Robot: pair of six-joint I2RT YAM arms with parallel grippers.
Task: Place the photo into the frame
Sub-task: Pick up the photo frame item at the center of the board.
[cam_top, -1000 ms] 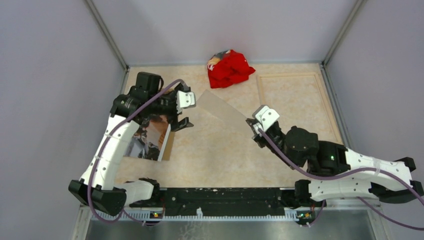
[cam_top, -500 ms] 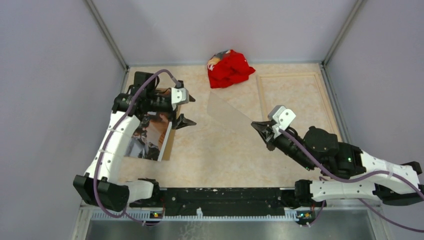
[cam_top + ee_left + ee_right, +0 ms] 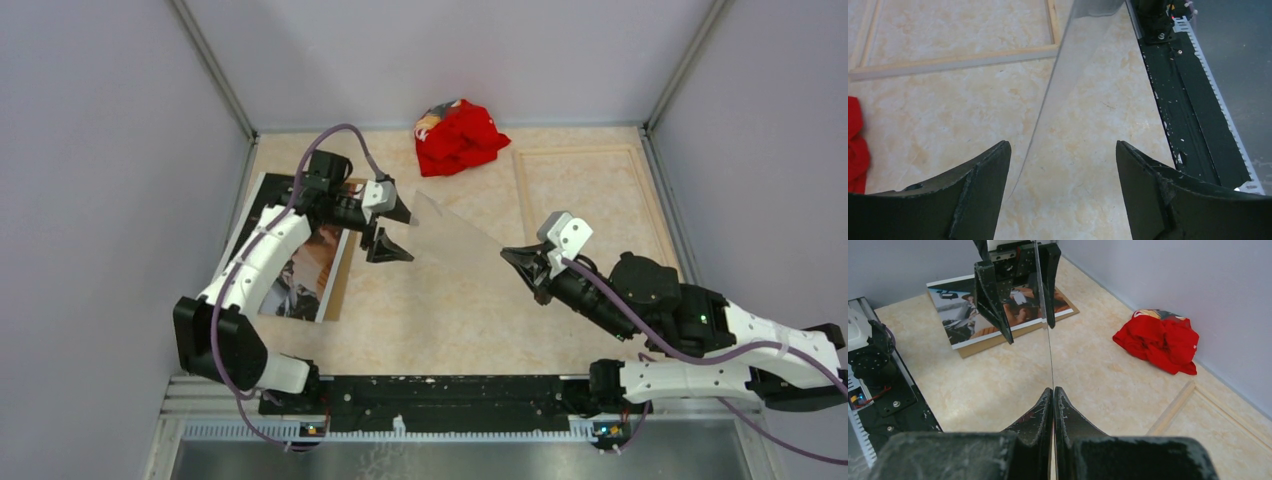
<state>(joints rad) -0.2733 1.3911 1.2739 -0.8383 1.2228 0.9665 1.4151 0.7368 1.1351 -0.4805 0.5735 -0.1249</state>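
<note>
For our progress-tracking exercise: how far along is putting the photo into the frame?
Done: the frame lies empty, its clear pane out. In hand: the right end effector pinches the pane; the left end effector stands open around its far edge. Left: the photo lies on the brown board, not yet framed.

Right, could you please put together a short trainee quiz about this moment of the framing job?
1. True or false: the right gripper is shut on the clear pane.
2. Where does the photo lie? A) inside the frame; B) on the brown backing board; C) under the red cloth.
3. Fill in: the left gripper stands ____, with one finger on each side of the pane.
Key: 1 true; 2 B; 3 open.
</note>
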